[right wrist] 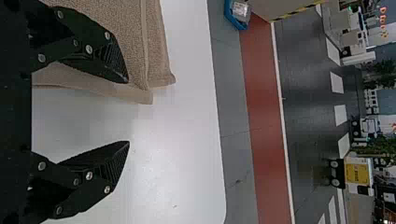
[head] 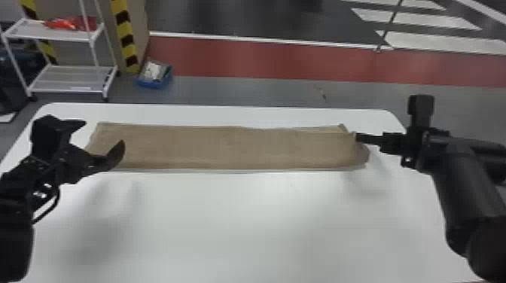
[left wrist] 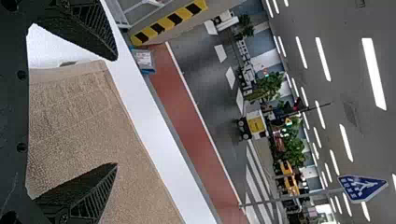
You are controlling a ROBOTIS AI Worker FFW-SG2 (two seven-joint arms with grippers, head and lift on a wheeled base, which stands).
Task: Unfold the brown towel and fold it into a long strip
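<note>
In the head view the brown towel (head: 226, 147) lies as a long flat strip across the far part of the table. My left gripper (head: 103, 141) is over the strip's left end, its fingers apart. My right gripper (head: 357, 137) is at the strip's right end, where a corner of a lower layer sticks out behind. In the left wrist view, the left gripper (left wrist: 116, 112) stands open with the towel (left wrist: 84, 126) beyond its fingers. The right wrist view has the right gripper (right wrist: 128, 112) open, one finger over the towel's end (right wrist: 135, 51) and the other over bare table.
The white table (head: 241, 225) extends toward me in front of the towel. Behind it on the floor are a blue bin (head: 154, 75) and, at the left, a white shelf cart (head: 67, 79) beside a striped pillar (head: 126, 37).
</note>
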